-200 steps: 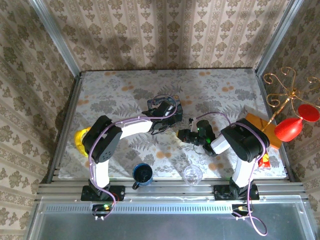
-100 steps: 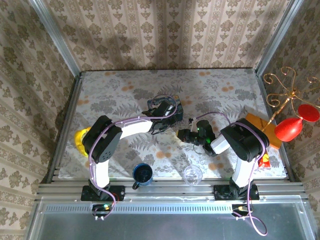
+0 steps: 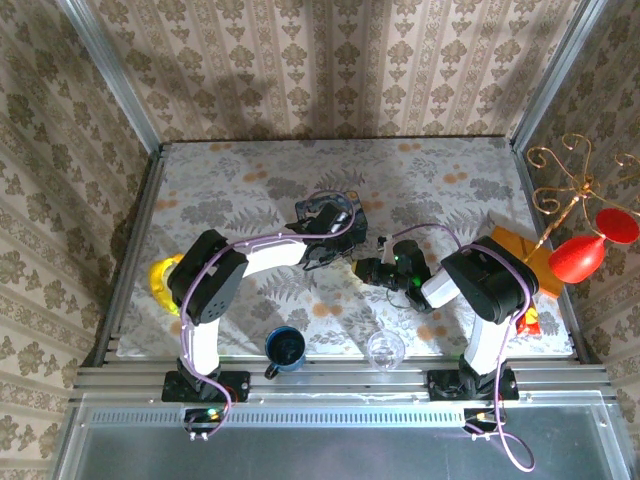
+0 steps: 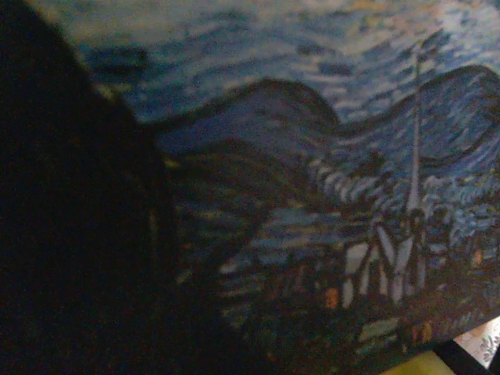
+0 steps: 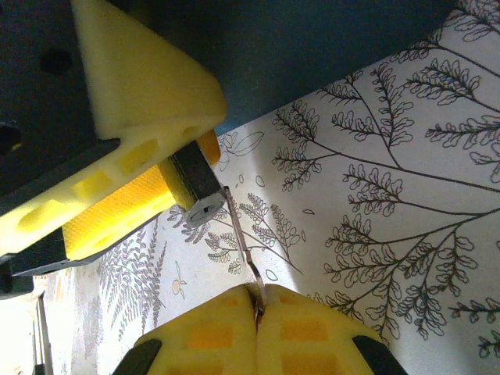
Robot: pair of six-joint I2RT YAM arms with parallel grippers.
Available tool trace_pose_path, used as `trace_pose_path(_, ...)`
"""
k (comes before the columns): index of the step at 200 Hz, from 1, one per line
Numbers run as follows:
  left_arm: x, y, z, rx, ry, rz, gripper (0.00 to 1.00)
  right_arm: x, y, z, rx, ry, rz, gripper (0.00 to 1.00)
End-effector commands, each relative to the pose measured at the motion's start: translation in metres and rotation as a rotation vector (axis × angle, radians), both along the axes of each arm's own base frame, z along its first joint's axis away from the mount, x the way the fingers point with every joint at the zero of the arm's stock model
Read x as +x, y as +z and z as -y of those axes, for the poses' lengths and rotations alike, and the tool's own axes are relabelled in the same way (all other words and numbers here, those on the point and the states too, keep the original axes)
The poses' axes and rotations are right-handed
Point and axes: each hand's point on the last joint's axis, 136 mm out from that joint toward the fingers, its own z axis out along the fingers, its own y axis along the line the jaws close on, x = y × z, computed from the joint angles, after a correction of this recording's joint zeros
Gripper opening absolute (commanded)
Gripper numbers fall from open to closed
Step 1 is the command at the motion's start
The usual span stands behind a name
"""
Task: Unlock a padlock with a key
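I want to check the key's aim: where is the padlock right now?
Right wrist view, left of centre: the padlock is pinched between the left gripper's yellow fingers, above the fern-print table, the key from the right gripper meeting its end face.

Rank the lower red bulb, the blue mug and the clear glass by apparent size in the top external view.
Largest: lower red bulb, though it may hang nearer the camera.
Next: blue mug and clear glass, too alike to rank; only the mug's handle adds width.
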Motion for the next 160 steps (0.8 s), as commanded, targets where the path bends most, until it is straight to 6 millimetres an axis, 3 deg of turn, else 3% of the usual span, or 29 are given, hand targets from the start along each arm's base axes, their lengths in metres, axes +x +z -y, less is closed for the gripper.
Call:
trace_pose_path(1,0.004,0.005,0.012,-0.042,0.005,0.005,0.02,0.007,-0.010,0.005,-0.049,-0.032,0.000,0.00)
trace_pose_path(53,0.003,0.007,0.017,-0.063,-0.008,0.006,0.02,0.009,-0.011,0.003,-0.040,-0.032,-0.007,0.00)
trace_pose_path(160,-0.005,0.013,0.017,-0.093,-0.030,-0.003,0.01,0.027,0.019,0.000,-0.004,-0.027,0.045,0.00)
